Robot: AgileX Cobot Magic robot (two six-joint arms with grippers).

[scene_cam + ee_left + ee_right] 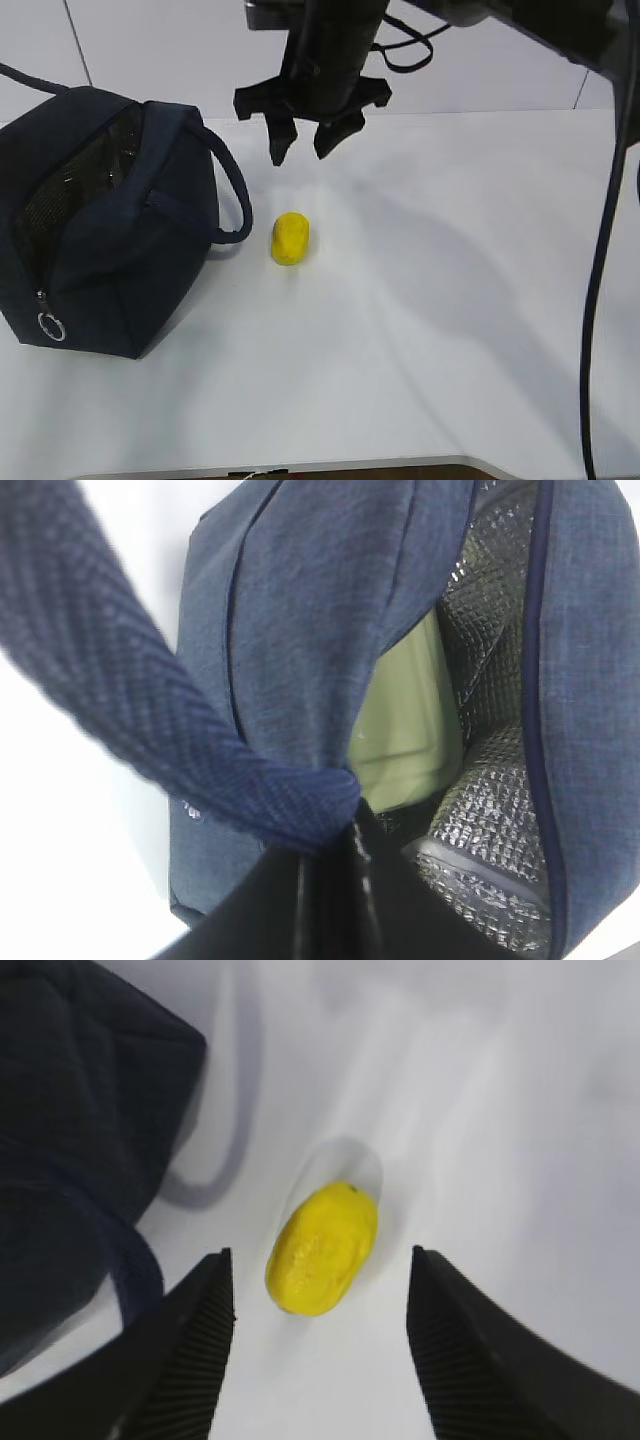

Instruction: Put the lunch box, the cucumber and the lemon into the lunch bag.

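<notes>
Only lemon (291, 239) outside, stubby bright yellow oval, dimpled skin

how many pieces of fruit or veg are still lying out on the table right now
1. A small bright yellow lemon lies on the white table, just right of the dark navy fabric lunch bag. No cucumber shows; it may be hidden inside the bag.

Navy, yellow and sage on white

I am seeing a bright yellow lemon (291, 239) lying on the white table (450, 300), a dark navy lunch bag (110, 240) showing quilted silvery-dark lining (490, 810), and a pale green lunch box (405, 730) inside.
</notes>
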